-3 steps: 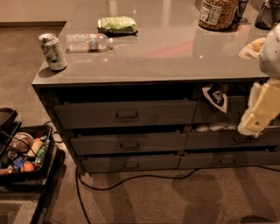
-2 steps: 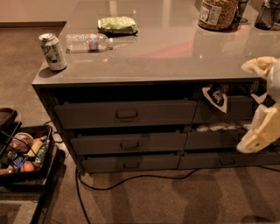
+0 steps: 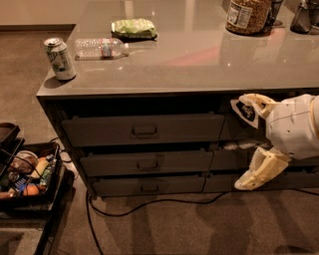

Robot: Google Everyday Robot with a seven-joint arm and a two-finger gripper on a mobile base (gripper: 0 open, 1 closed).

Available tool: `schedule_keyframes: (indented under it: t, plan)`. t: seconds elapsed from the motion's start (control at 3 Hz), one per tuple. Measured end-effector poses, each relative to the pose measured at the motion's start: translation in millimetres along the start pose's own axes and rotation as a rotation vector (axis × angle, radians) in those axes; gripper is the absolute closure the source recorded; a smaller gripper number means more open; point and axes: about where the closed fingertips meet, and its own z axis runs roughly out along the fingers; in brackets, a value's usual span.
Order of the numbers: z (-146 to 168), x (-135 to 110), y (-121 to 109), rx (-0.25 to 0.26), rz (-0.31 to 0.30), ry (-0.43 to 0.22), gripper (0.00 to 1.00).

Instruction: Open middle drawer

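Brown carpet [image 3: 199,229], a long grey cabinet [image 3: 199,64] with a glossy top, and here is the gripper [image 3: 240,146] out at the right end, hanging in front of the right-hand bank of drawers. Its cream fingers [image 3: 260,168] are spread wide apart, one up near the countertop edge, one down low, and there is nothing between them.

Off to its left is the middle drawer [image 3: 114,163], second of three in the left stack. Its small loop handle [image 3: 148,165] is untouched and well clear of the gripper. The taller top drawer [image 3: 99,130] sits above it and the slimmer bottom drawer [image 3: 114,186] below.

A black cable [image 3: 149,203] trails along the floor under the stack. Up on the counter there are a can [image 3: 60,59] at the left corner, a water bottle [image 3: 99,48] lying on its side, a green packet [image 3: 133,28] and a jar [image 3: 247,15] at the back. Far left is a black crate [image 3: 50,194] of odds and ends.
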Motion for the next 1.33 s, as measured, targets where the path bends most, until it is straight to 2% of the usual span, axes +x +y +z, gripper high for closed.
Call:
schedule_keyframes:
  t: [0.33,0.67,1.0,1.33]
  plan:
    - [3,-1,3,-0.007,-0.006,0.007,0.00]
    - [40,13,10,-0.053,-0.032,0.034,0.00]
    - [89,29,15,-0.108,-0.087,0.001,0.00]
    - [131,47,15,-0.121,-0.151,-0.005,0.00]
